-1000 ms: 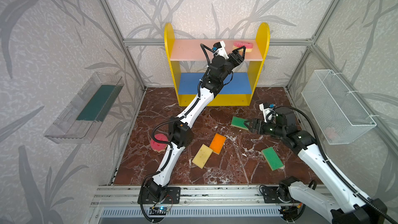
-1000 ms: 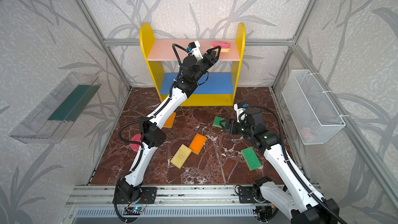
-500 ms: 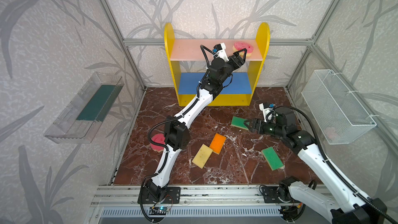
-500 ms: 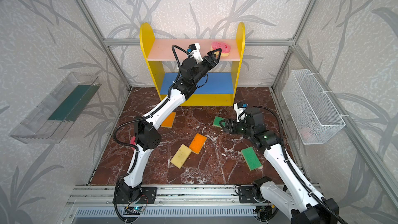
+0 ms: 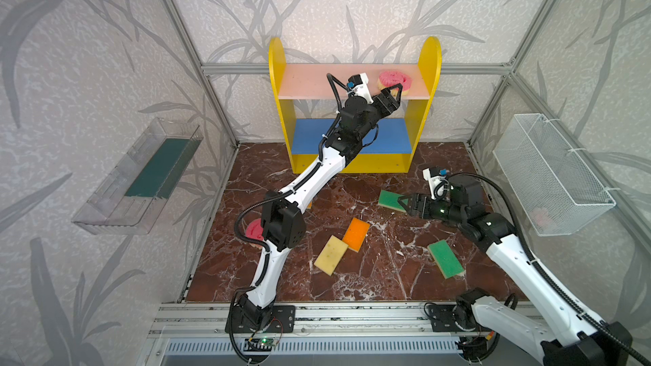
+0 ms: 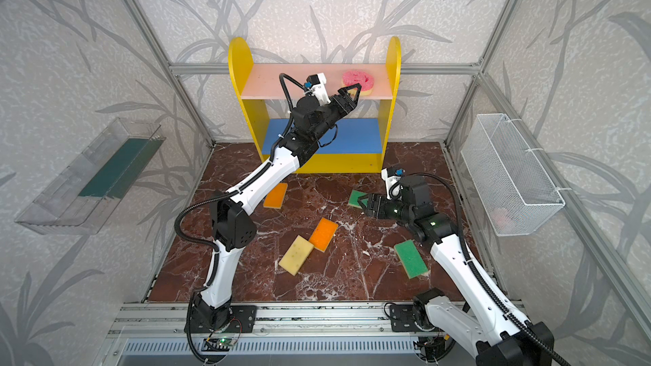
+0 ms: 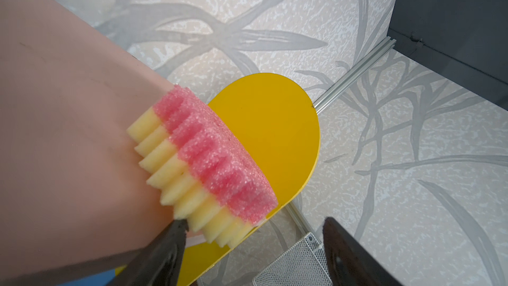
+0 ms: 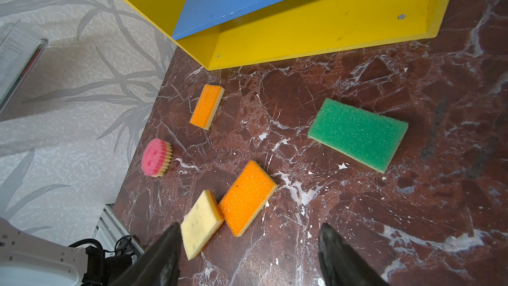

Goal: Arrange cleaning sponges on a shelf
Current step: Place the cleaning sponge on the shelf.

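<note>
Light: bright, even, diffuse in both top views.
Shadows: soft grey patch on wall (image 8: 68,83), upper left, right wrist view.
Blur: pink board (image 7: 55,133) soft, lower left, left wrist view.

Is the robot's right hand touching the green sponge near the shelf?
Apart. The right wrist view shows the green sponge lying flat, with bare floor between it and the open right hand.
</note>
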`<action>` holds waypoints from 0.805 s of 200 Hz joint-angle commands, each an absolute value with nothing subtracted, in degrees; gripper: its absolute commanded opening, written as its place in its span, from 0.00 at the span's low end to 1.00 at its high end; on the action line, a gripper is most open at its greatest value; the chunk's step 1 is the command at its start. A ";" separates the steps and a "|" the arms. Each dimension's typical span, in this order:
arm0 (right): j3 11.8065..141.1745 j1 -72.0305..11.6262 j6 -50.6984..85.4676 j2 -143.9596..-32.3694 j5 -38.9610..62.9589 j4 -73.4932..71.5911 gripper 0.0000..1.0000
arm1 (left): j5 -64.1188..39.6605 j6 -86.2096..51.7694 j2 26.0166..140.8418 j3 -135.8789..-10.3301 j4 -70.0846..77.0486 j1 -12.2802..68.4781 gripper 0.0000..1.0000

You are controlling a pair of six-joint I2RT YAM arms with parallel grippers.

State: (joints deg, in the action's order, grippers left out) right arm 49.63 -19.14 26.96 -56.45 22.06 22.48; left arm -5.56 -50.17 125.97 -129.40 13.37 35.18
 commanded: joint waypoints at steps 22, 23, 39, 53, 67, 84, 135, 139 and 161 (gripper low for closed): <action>48.70 -19.42 26.63 -56.09 22.33 21.65 0.77 | 1.11 -47.56 125.82 -127.09 0.73 35.06 0.88; 48.70 -19.42 26.63 -56.08 22.33 21.64 0.77 | 1.17 -47.51 125.80 -127.09 0.67 35.11 0.88; 48.52 -19.42 26.64 -56.07 22.33 21.69 0.77 | 2.11 -47.13 125.60 -127.09 -1.02 35.24 0.94; 48.52 -19.51 26.72 -55.99 22.32 21.69 0.77 | 3.09 -46.80 125.51 -127.42 -2.81 35.33 0.96; 48.52 -19.51 26.74 -55.99 22.35 21.63 0.77 | 3.68 -46.54 125.51 -127.83 -4.00 35.36 0.96; 48.51 -19.51 26.64 -55.90 22.39 21.80 0.77 | 3.87 -46.10 125.42 -128.40 -4.99 35.46 0.97; 48.52 -19.51 26.41 -55.73 22.24 21.97 0.77 | 3.74 -42.29 122.43 -127.71 -7.06 35.86 0.86; 48.45 -19.51 26.32 -55.72 22.26 21.90 0.77 | 3.69 -41.84 121.92 -127.29 -7.03 35.94 0.84; 48.26 -19.51 26.19 -55.81 22.24 21.88 0.77 | 3.73 -38.27 119.14 -125.20 -6.99 36.62 0.74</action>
State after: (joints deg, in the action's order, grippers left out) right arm 49.19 -19.18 26.94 -56.42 22.04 22.46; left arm 2.55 -42.83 124.70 -126.82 -6.11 35.77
